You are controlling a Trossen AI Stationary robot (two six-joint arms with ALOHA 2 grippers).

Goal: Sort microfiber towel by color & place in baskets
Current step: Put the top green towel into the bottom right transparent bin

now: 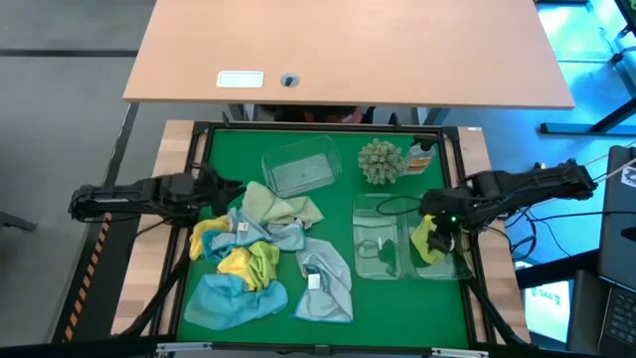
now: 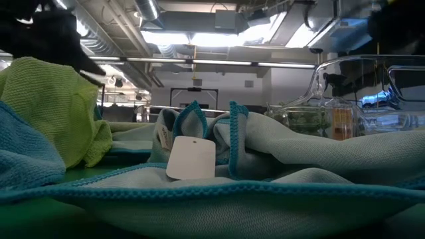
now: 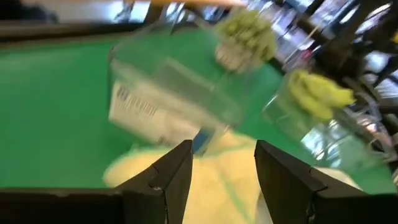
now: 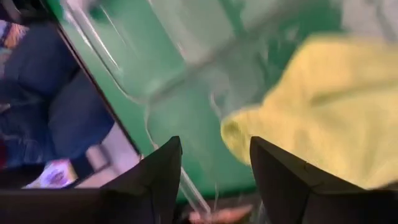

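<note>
The right end effector [image 1: 434,231] hovers over the rightmost of two clear baskets [image 1: 383,244] at the right of the green surface [image 1: 338,318], its fingers spread and empty; a yellow-green towel [image 1: 427,242] lies crumpled in that basket just below it, probably so that this colour has its own bin. The left end effector [image 1: 221,195] sits at the left edge of the towel pile [image 1: 263,261], fingers apart with nothing between them, directly above a pale lime cloth [image 3: 217,186], apparently lined up for the next pick. The pile of blue, yellow and lime cloths lies loosely heaped, stretching roughly from the surface's centre toward the near left corner, no cloth flat enough to show a clear long axis. A third basket [image 1: 300,165] waits empty behind the pile, angled slightly, beside a spiky ball [image 1: 380,160].
</note>
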